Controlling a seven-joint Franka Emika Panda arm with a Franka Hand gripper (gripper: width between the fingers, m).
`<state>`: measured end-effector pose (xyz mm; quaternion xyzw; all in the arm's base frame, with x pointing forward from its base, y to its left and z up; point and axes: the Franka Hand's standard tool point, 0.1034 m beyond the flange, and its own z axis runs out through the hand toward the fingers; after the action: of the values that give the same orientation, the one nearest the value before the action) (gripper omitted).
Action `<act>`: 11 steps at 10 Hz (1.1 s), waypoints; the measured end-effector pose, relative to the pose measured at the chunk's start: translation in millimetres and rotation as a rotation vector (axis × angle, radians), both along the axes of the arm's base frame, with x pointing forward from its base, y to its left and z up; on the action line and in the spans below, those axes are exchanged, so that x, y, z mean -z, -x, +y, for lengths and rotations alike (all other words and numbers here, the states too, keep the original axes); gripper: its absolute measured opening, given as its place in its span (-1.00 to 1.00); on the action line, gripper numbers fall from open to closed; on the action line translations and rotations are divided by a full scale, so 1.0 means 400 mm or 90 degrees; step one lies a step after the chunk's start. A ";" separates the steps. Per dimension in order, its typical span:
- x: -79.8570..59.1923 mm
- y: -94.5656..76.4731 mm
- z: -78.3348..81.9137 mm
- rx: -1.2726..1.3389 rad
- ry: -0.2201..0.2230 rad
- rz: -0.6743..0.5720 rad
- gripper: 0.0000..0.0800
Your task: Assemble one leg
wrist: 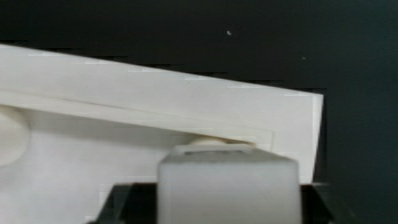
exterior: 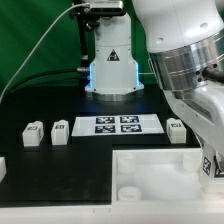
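A black table fills the scene, with a green curtain behind it on the exterior view's left. My arm, white and silver, comes down large on the exterior view's right.

A large white square panel lies at the near edge of the table, with a raised rim and a round socket at its near-left corner.

Beyond the panel, at mid-table, the marker board lies flat, showing four black-and-white squares.

My gripper sits low at the right end of the panel. Its jaws are clamped on one leg, a small white block. In the wrist view, the block sits between my two dark fingers. A small round socket of the panel shows just past the block's front end, right at the panel's rim, near a corner. I cannot tell whether the block touches the panel.

Three loose legs stand on the table. Two are left of the marker board. One is just right of it, a little beyond my gripper.
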<state>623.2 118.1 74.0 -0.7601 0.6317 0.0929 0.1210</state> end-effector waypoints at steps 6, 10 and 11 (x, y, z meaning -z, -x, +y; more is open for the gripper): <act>-0.006 0.006 0.008 -0.444 0.048 -0.114 0.61; -0.006 -0.005 -0.005 -0.759 0.074 -0.173 0.62; -0.013 -0.024 -0.007 -0.844 0.080 -0.185 0.62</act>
<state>632.6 115.2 79.3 -0.9968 0.0143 0.0071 0.0778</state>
